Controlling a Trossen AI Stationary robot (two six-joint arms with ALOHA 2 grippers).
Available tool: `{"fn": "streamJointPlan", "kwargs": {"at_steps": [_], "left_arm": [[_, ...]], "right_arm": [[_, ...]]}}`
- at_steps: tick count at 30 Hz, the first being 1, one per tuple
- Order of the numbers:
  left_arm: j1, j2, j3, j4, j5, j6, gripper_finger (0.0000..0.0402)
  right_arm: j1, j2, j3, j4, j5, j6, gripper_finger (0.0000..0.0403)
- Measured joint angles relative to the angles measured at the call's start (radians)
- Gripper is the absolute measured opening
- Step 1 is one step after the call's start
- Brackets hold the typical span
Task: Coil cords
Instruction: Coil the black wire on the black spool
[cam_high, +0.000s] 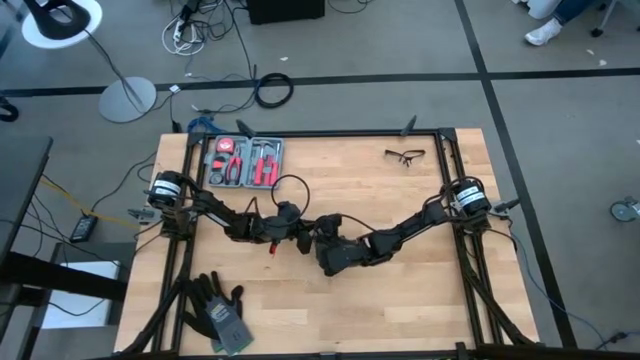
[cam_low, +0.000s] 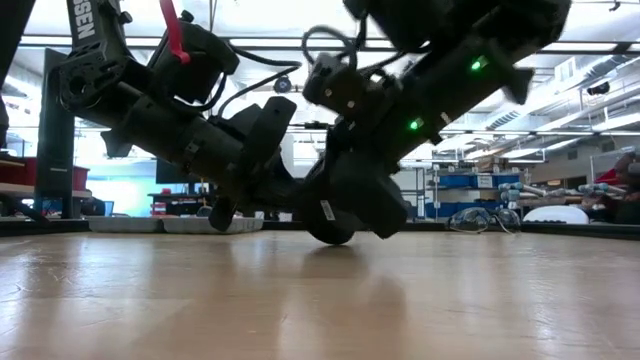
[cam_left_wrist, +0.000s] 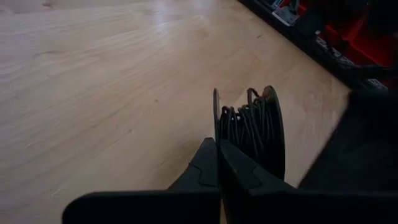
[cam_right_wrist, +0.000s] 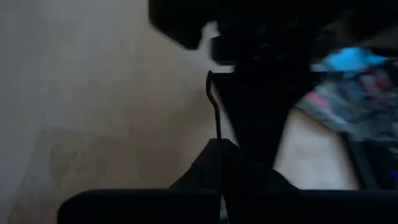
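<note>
The pale wood-plank desk stands on a grey floor crossed by dark lines. At its centre the left end effector is clamped on a spool-like bundle of thin black cord. The right end effector pinches one strand.

In the high view the two arms meet at the middle of the surface, and their dark bodies hide both fingertips and the cord. The right wrist view is blurred: the right gripper shows a thin dark strand at its tips, but a black mass covers what lies behind. The gloves lie just above the lower edge.
</note>
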Motion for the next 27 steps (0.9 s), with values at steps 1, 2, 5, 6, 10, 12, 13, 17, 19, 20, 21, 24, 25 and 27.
{"fn": "streamJointPlan", "kwargs": {"at_steps": [1,2,5,6,10,12,13,17,19,20,21,24,25,27], "left_arm": [[0.000,0.000,0.001,-0.006,-0.001,0.000,0.0000],[0.000,-0.001,0.001,-0.008,-0.001,0.000,0.0000],[0.000,-0.001,0.001,-0.009,-0.004,0.000,0.0000],[0.000,-0.001,0.001,-0.010,-0.005,0.000,0.0000],[0.000,-0.001,0.001,-0.012,-0.005,0.000,0.0000],[0.000,-0.001,0.001,-0.009,0.000,0.000,0.0000],[0.000,-0.001,0.001,-0.007,0.005,0.000,0.0000],[0.000,-0.001,0.001,-0.005,0.012,0.000,0.0000],[0.000,-0.001,0.001,-0.002,0.015,0.000,0.0000],[0.000,-0.001,0.001,0.001,0.015,0.001,0.0000],[0.000,-0.001,0.001,0.003,0.014,0.002,0.0000],[0.002,-0.001,0.001,0.010,0.012,0.002,0.0000],[0.002,-0.001,0.001,0.011,0.011,0.002,0.0000],[0.002,-0.001,0.001,0.008,0.006,0.002,0.0000]], "right_arm": [[0.008,-0.004,0.000,-0.006,0.039,0.000,0.0001],[0.013,-0.010,0.000,-0.013,0.062,0.002,0.0001],[0.023,-0.029,0.000,-0.035,0.090,0.038,0.0001],[0.025,-0.037,0.000,-0.040,0.111,0.055,0.0001],[0.026,-0.061,0.000,-0.043,0.222,0.068,0.0001],[0.017,-0.071,0.000,-0.059,0.229,0.071,0.0001],[0.009,-0.073,0.000,-0.070,0.230,0.088,0.0001],[-0.017,-0.073,0.000,-0.135,0.177,0.196,0.0000],[-0.022,-0.077,0.001,-0.130,0.102,0.233,0.0000],[-0.021,-0.077,0.001,-0.126,0.087,0.251,0.0000],[-0.018,-0.077,0.001,-0.132,0.088,0.269,0.0000],[-0.002,-0.077,0.002,-0.170,0.157,0.327,0.0000],[0.003,-0.077,0.002,-0.186,0.177,0.348,0.0000],[0.012,-0.077,0.003,-0.241,0.206,0.414,0.0000]]}}
